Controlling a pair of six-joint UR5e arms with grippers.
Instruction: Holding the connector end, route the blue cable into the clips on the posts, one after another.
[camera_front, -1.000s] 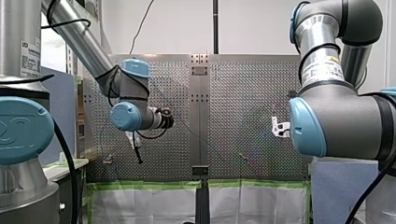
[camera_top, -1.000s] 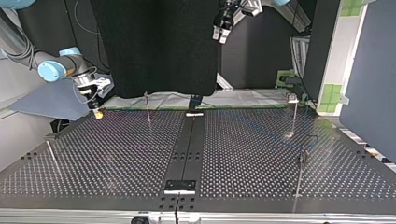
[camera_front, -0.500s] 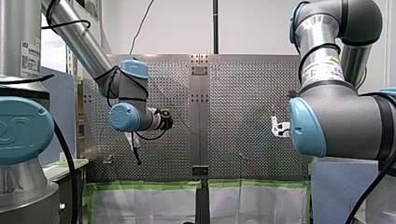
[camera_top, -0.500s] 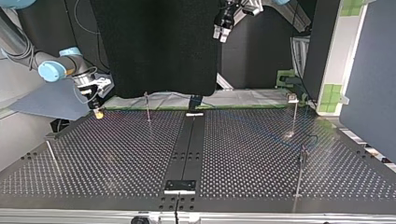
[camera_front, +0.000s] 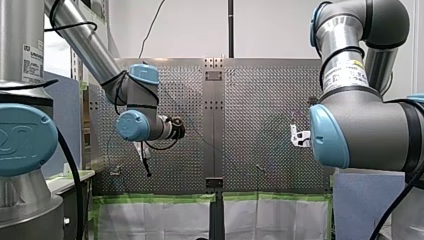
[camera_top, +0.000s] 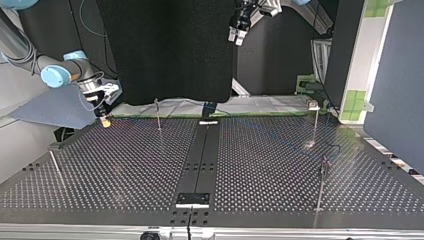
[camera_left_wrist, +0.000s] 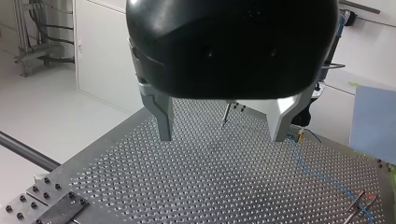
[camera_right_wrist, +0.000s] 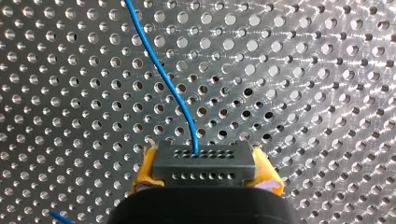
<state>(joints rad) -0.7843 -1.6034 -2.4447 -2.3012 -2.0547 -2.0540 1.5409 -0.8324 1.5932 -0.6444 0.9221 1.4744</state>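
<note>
Right wrist view: my right gripper (camera_right_wrist: 205, 174) pinches the black connector (camera_right_wrist: 201, 161) between its yellow pads (camera_right_wrist: 145, 171), one pad against each end of the block. The blue cable (camera_right_wrist: 159, 71) leaves the middle of the connector's face and curves away ahead of the gripper over the perforated table (camera_right_wrist: 303, 70). A second short piece of blue shows beside the gripper body.

Left wrist view: my left gripper (camera_left_wrist: 220, 138) hangs above the table with its metal fingers (camera_left_wrist: 163, 119) spread wide and nothing between them. One of the posts (camera_left_wrist: 225, 112) stands ahead, seen through the gap. The cable (camera_left_wrist: 322, 173) lies on the table outside one finger, well apart from it.

Top view: my right gripper (camera_top: 104, 119) sits in the upper left of the frame, its yellow pads just above the table's far left corner. My left gripper (camera_top: 238, 33) hangs at the top centre, high over the table and well apart from the other. Thin posts stand at the left edge, the upper middle and the right. The cable is only a faint blue line across the right half of the table (camera_top: 150, 165), near the upper right post.

Front view: my left arm's wrist is at the left centre before the perforated panel, and my right arm fills the right of the frame. I cannot tell either gripper's fingers here, and the cable is too faint to follow.
</note>
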